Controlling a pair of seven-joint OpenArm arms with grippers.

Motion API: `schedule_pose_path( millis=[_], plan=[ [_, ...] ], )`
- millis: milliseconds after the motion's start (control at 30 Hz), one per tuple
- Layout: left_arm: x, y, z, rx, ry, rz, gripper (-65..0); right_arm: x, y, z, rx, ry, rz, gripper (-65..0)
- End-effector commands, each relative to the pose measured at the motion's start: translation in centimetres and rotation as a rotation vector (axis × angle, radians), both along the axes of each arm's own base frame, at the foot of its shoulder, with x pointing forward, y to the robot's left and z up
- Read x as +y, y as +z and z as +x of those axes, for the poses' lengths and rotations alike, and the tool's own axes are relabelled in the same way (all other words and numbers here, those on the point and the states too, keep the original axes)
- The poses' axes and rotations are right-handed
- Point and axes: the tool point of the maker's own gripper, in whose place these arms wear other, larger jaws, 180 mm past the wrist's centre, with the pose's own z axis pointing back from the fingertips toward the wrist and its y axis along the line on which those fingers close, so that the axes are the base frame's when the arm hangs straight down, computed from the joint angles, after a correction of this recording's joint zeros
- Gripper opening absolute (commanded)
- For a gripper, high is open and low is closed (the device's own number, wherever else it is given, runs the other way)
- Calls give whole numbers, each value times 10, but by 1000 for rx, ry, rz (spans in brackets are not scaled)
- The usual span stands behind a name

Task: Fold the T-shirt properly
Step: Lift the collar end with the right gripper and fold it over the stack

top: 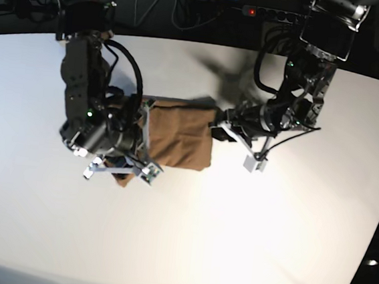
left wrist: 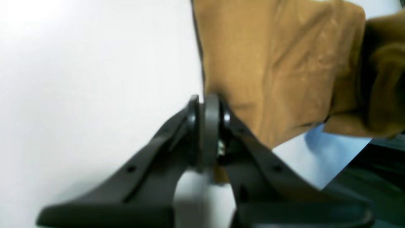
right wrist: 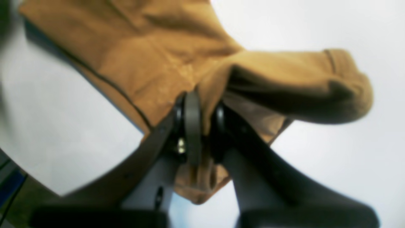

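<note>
Partly hidden, the T-shirt [top: 178, 141] lies folded on the white table [top: 247, 241] between the arms; its left end disappears under the right arm in the base view, and both wrist views are blurred. Its long axis runs across the table from arm to arm. The right gripper [right wrist: 202, 126] is clamped on bunched fabric, the left gripper [left wrist: 207, 126] pinches the shirt's edge.

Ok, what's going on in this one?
A two-armed robot is partway through folding a plain tan-brown T-shirt on a white table. The left gripper is shut on one edge of the cloth, and the right gripper is shut on a bunched part at the opposite side. The shirt lies between them as a compact rectangle.
</note>
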Motion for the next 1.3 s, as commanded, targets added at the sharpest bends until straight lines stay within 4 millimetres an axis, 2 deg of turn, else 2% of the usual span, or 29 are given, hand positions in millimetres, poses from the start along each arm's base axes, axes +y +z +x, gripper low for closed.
schedule_pose_path(
  millis=[0, 133, 233, 433, 700, 800, 900, 1100, 1267],
  plan=[
    [2, -1, -1, 9, -12, 23, -622, 6, 19, 15, -62, 5, 23, -643],
    [-1, 0, -1, 7, -23, 24, -622, 18, 30, 23, -91, 27, 40, -643],
    [-1, 0, -1, 6, -24, 24, -622, 37, 34, 22, -97, 56, 68, -643],
    [0, 1, 1, 2, -21, 24, -622, 64, 23, 3, -53, 106, 102, -643],
    [1, 9, 9, -21, -19, 20, -622, 93, 20, -13, -30, 175, 129, -643],
    [3, 8, 9, -21, -21, 27, -622, 95, 19, -14, -25, 176, 135, -643],
    [16, 7, 9, -21, -18, 50, -622, 102, 16, -21, -15, 205, 129, -643],
    [29, 3, 6, -14, -16, 78, -622, 104, 15, -24, -10, 214, 128, -643],
    [29, 2, 4, -12, -18, 79, -622, 105, -2, -26, 47, 222, 105, -641]
  ],
)
